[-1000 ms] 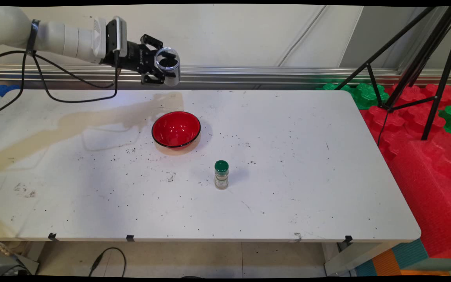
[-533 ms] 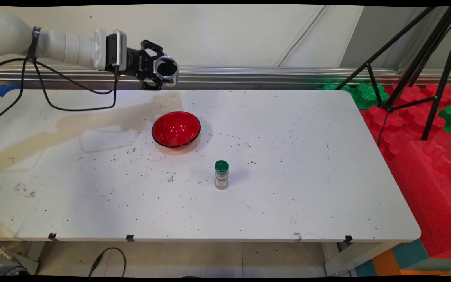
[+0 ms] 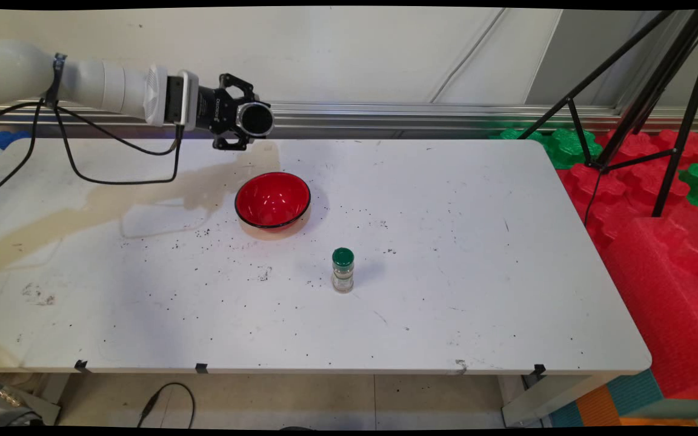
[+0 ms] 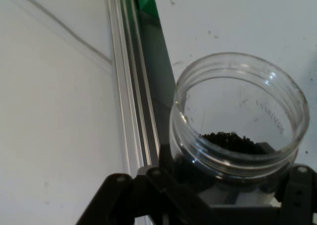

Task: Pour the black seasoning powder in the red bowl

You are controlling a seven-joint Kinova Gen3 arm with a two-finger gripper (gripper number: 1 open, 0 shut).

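Main view: a white table (image 3: 446, 254), stained and strewn with dark specks, stands before a pale wall with a metal rail (image 3: 415, 112); red and green foam blocks (image 3: 658, 200) and a black tripod (image 3: 658, 85) lie to the table's right. A red bowl (image 3: 272, 200) sits on the table, empty as far as can be seen. A green-capped spice bottle (image 3: 343, 270) stands upright, well apart from the bowl on its near right. The gripper (image 3: 246, 119) is above and behind the bowl, over the table's far edge, closed on 1 clear jar (image 3: 256, 118) lying near horizontal.

Hand view: the jar (image 4: 237, 121) is open-mouthed, gripped around its lower body, with a small heap of dark grains (image 4: 230, 141) against its lower wall. The rail (image 4: 131, 86) and table show beyond.

Judgement: the jar's mouth is behind the bowl, not over it. Good handling calls for a firm grip and a slow, steady tilt, since grains spill readily.
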